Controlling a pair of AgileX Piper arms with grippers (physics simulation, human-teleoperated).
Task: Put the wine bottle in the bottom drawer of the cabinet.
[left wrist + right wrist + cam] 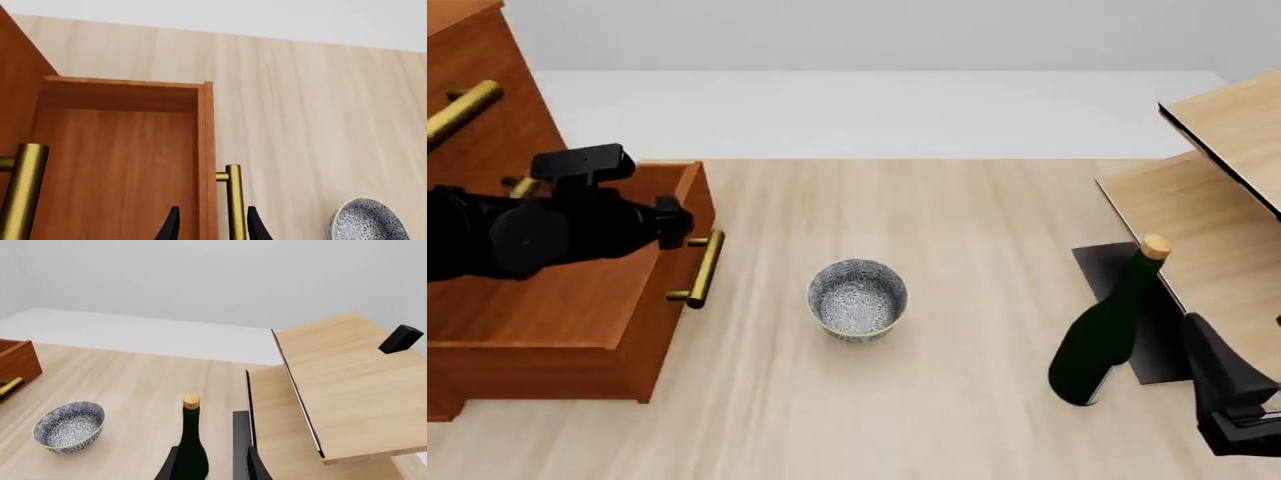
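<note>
Plainly, one wine bottle [1106, 335] is seen upright just beside the pale rack [1214, 200], framed between the spread fingers of the right gripper [212, 465] without visible contact. One bottom drawer [574, 300] is pulled out from the cabinet [481, 110], its handle [234, 200] bracketed by the open left gripper [212, 225], and one bowl [857, 299] is set on bare tabletop [961, 230] between.

Wine bottle [191, 450] base and right hand [212, 465] fingertips cut off.

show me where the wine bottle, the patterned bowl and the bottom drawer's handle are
wine bottle [1104, 340], front view, on its dark green body.
patterned bowl [857, 299], front view, on its speckled inside.
bottom drawer's handle [703, 268], front view, on the middle of the brass bar.
</note>
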